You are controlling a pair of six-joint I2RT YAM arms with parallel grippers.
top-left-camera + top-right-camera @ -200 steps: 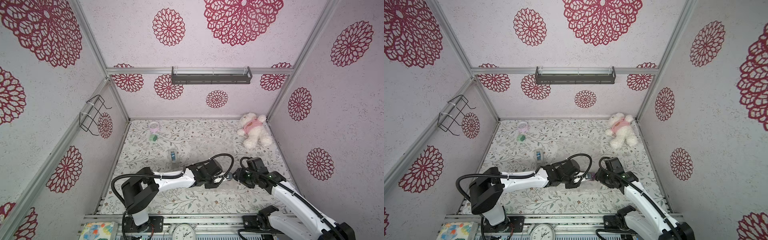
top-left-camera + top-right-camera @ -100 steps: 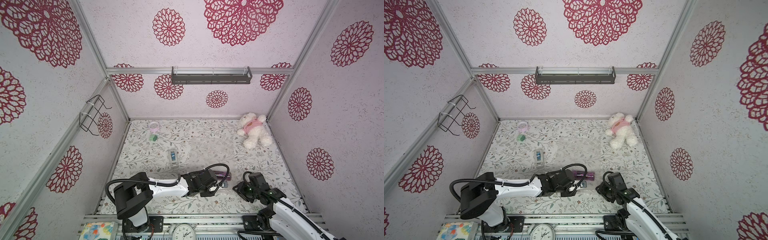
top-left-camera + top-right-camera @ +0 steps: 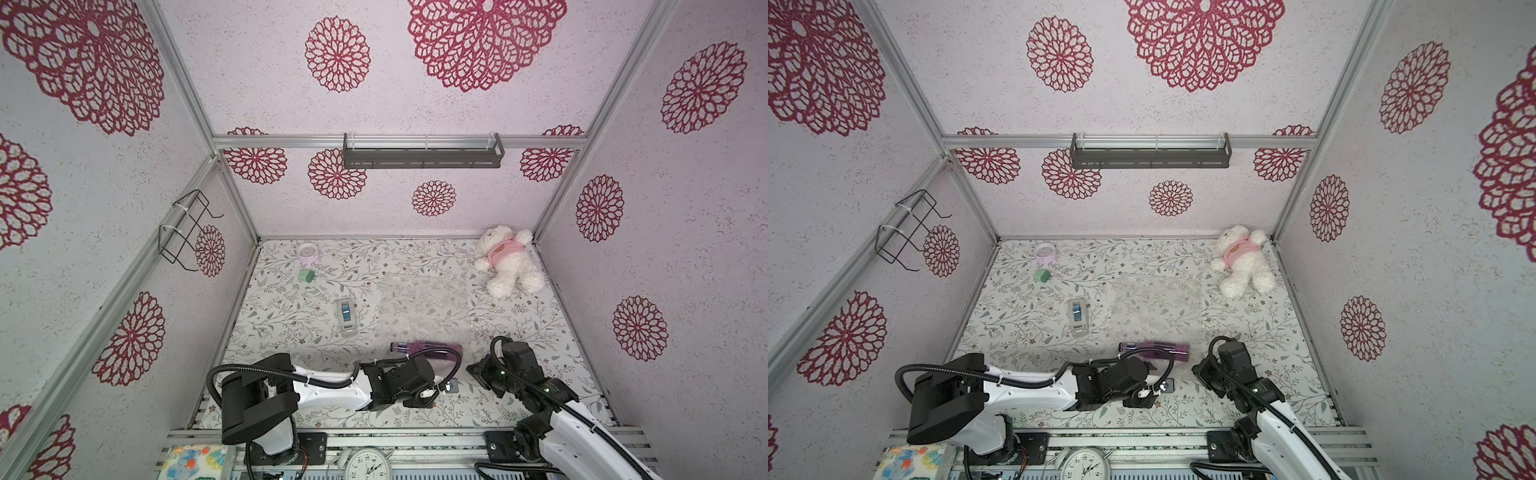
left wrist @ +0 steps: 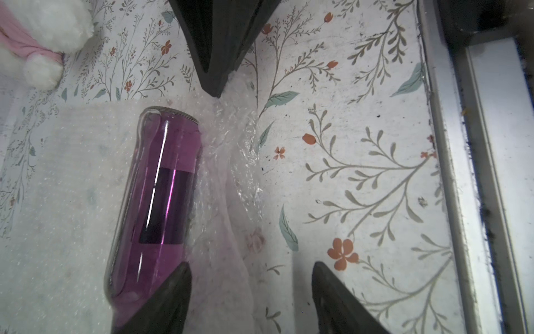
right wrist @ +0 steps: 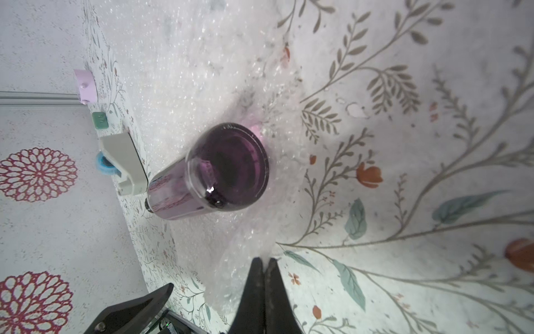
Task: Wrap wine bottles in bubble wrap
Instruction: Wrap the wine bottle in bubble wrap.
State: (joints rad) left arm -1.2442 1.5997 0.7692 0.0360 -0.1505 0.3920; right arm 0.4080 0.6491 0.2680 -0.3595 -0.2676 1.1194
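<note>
The wine bottle [image 3: 428,347] [image 3: 1156,348] lies on its side on the near edge of the bubble wrap [image 3: 422,299] [image 3: 1156,299], a flat clear sheet, in both top views. Its purple body [image 4: 156,196] and round base [image 5: 228,167] fill the wrist views. My right gripper [image 3: 473,370] [image 5: 264,263] is shut on the wrap's near corner [image 5: 245,240], which crinkles up towards it, just right of the bottle's base. My left gripper [image 3: 440,386] [image 4: 251,269] stands open over the wrap's near edge [image 4: 219,179]; one finger [image 4: 176,286] is beside the bottle.
A white-grey tape dispenser [image 3: 346,316] [image 5: 124,162] lies left of the wrap. A green block [image 3: 306,275] and a pink container [image 3: 307,251] sit at the back left, a teddy bear [image 3: 507,262] at the back right. A clock [image 3: 368,463] stands beyond the front rail.
Both arms pulled back towards the front edge, uncovering the bottle on the wrap. The right gripper went from open to shut on the wrap's corner; the left opened wider.
</note>
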